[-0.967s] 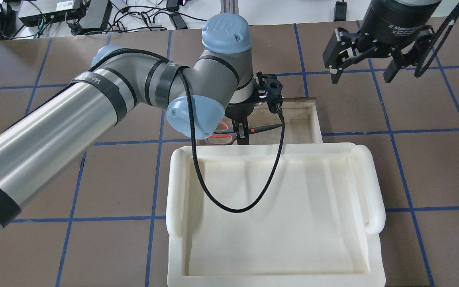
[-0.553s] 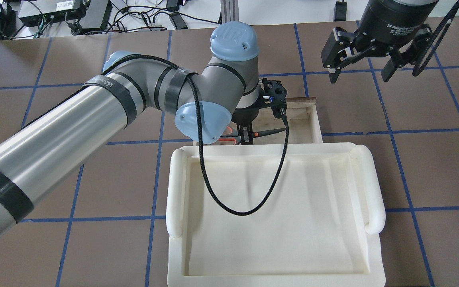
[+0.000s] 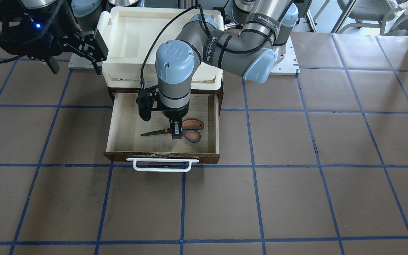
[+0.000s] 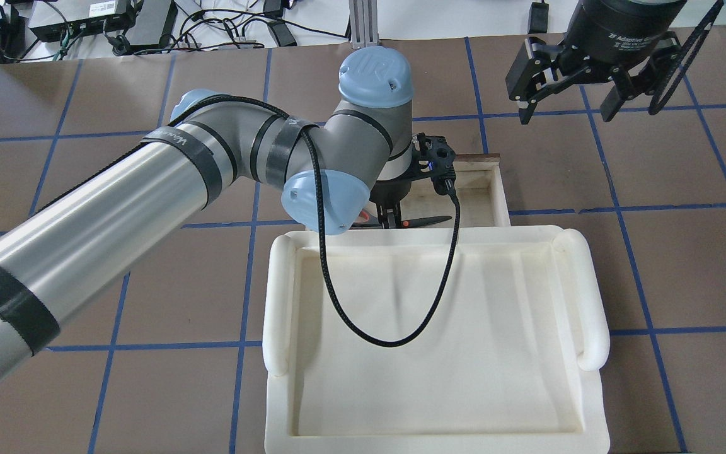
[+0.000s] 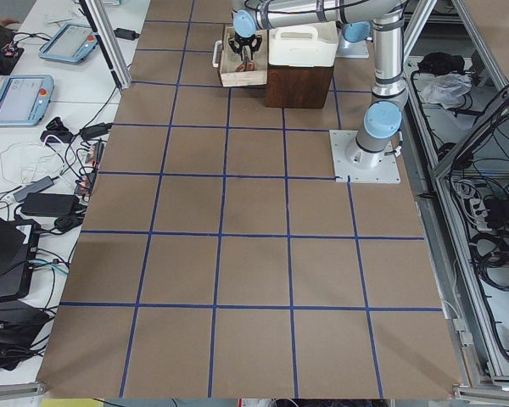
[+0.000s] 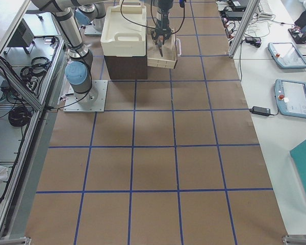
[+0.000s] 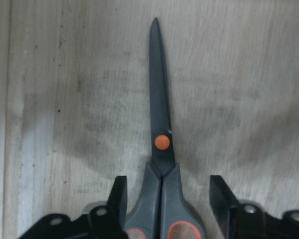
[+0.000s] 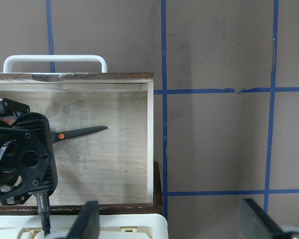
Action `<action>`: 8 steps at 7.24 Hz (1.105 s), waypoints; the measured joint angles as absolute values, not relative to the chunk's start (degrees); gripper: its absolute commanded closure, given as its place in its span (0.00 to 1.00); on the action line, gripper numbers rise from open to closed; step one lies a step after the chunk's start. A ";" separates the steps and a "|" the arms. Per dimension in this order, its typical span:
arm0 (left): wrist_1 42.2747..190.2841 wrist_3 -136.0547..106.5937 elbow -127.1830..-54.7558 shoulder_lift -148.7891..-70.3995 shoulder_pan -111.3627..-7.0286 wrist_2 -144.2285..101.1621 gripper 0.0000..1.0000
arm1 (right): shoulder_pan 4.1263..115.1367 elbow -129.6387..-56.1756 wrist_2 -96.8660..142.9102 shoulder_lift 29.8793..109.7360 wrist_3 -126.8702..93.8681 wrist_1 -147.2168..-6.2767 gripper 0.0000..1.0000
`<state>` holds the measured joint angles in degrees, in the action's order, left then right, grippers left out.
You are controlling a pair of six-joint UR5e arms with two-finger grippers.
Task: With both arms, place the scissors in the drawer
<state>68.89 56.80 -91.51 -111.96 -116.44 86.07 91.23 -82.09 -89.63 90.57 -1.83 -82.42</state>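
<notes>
The overhead view looks forward and down from behind the robot [image 4: 86,239], near the cream tray [image 4: 278,296], with the drawer [image 4: 499,192] just beyond. The front-facing view looks steeply down from across the bench [image 3: 296,177], the robot's base [image 3: 288,58] at top, and shares that drawer. Two side views stand far off at the bench's ends, looking along it. The left wrist camera sits very close over the scissors [image 7: 159,124] on the drawer floor; the right wrist camera looks down from higher on the same drawer and scissors
</notes>
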 measured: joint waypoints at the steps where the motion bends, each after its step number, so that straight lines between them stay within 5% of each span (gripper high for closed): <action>1: 68.33 56.92 -91.27 -111.47 -116.35 86.06 0.08 | 91.23 -82.09 -89.63 90.55 -1.96 -82.48 0.00; 8: 76.01 50.25 -86.21 -96.39 -100.50 84.40 0.07 | 91.23 -82.16 -89.74 90.53 -2.05 -82.62 0.00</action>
